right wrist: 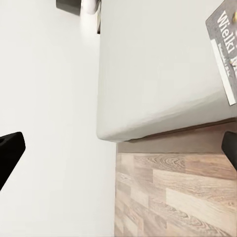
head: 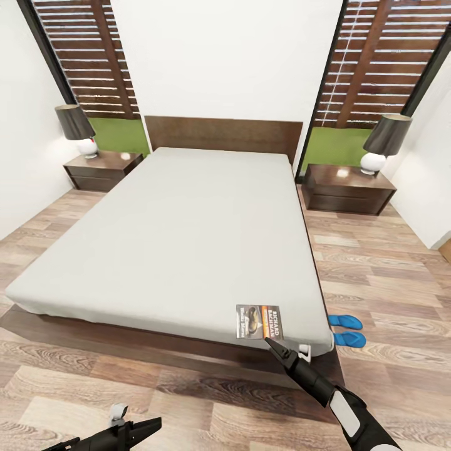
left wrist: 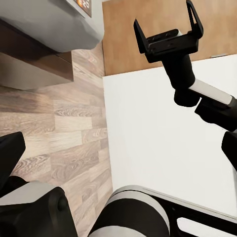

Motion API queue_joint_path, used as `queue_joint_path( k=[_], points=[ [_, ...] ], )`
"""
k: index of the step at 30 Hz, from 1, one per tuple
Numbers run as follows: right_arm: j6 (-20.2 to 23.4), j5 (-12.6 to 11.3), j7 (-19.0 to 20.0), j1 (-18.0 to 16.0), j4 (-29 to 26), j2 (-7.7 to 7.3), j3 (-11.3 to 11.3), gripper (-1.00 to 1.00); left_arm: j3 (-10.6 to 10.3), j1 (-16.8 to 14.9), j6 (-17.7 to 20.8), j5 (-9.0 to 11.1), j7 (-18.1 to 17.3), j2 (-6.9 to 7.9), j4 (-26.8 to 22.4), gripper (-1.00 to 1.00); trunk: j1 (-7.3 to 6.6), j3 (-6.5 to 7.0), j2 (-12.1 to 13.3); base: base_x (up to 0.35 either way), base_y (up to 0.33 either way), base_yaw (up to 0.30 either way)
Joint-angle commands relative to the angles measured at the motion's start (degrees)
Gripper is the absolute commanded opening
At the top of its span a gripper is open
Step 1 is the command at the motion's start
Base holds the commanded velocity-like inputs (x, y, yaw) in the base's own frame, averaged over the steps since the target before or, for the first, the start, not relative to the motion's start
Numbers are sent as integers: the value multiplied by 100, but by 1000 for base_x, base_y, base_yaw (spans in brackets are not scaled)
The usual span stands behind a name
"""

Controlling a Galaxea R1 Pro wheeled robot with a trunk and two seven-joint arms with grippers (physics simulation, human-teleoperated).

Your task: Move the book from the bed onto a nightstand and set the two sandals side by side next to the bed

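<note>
The book (head: pixel 259 322) lies flat on the grey mattress of the bed (head: pixel 181 232), at its near right corner; its cover also shows in the right wrist view (right wrist: pixel 224 44). My right gripper (head: pixel 270 342) hovers just short of the book's near edge, open and empty, its fingers (right wrist: pixel 10 153) spread wide; the left wrist view shows it open too (left wrist: pixel 168 22). Both blue sandals (head: pixel 345 322) (head: pixel 349 339) rest side by side on the floor by the bed's right side. Low at the near left, my left gripper (head: pixel 147 426) is open and empty, one finger (left wrist: pixel 10 158) in view.
A dark nightstand (head: pixel 100 169) with a lamp (head: pixel 78 128) stands left of the headboard, and another nightstand (head: pixel 347 188) with a lamp (head: pixel 383 143) stands right of it. Wood-plank floor (head: pixel 388 263) runs along the bed's right side and foot. White walls close in on both sides.
</note>
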Motion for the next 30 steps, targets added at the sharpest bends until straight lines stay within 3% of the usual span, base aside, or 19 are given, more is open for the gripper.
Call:
queue_joint_path(
  k=[1, 18, 30],
  points=[
    [51, -32, 12, -3, 2, 0, -6, 100, -48, -2, 6, 45, -13, 1, -2, 100, 0, -4, -2, -10, 0, 0],
    [52, -32, 12, -3, 2, 0, -6, 100, -48, -2, 6, 45, -13, 1, -2, 100, 0, -4, -2, -1, 0, 0],
    [50, -32, 12, -3, 2, 0, -6, 100, -48, -2, 6, 45, -13, 1, -2, 100, 263, -219, -484, 0, 0, 0]
  ],
)
